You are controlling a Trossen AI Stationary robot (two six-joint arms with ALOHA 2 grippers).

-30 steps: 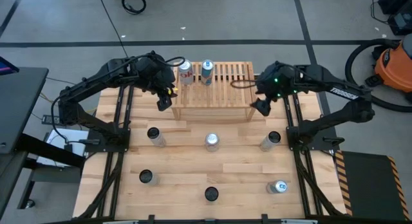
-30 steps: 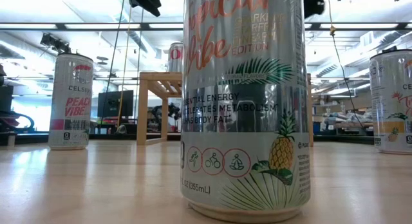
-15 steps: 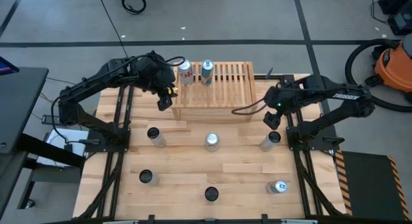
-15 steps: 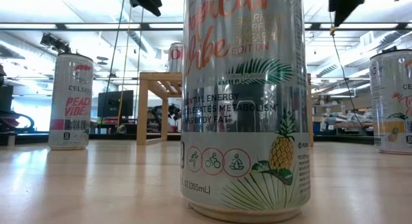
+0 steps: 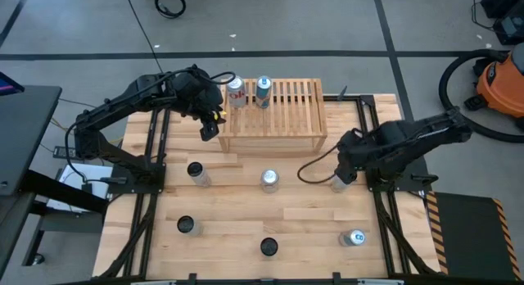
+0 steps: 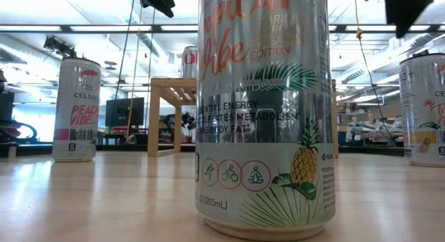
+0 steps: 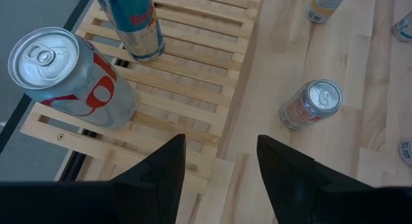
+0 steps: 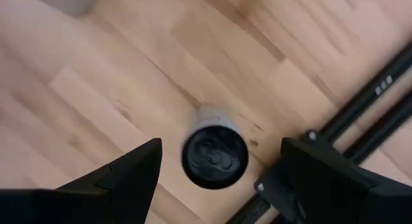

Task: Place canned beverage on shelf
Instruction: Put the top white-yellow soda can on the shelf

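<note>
The shelf [image 5: 278, 113] stands at the table's far middle. A red-and-white can [image 7: 74, 79] and a blue can [image 7: 136, 24] stand upright on its slatted top near its left end. My left gripper [image 5: 209, 128] hovers off the shelf's left end, open, with nothing between its fingers [image 7: 164, 166]. My right gripper [image 5: 342, 172] points down over an upright can [image 8: 214, 155] on the table's right side. It is open, one finger on each side of the can's dark top and above it, and it touches nothing.
More cans stand on the tabletop: two in the middle row [image 5: 195, 172] [image 5: 269, 180] and three in the near row [image 5: 187, 226] [image 5: 268, 246] [image 5: 354, 237]. The middle near-row can fills the low view [image 6: 264, 117]. Black frame rails [image 8: 360, 114] run beside the right can.
My right gripper has swung from beside the shelf's right end toward the table's near edge and down. It has rolled about and tipped steeper until it points down over the right-hand can. Its fingers have stayed apart. The cans have kept still.
</note>
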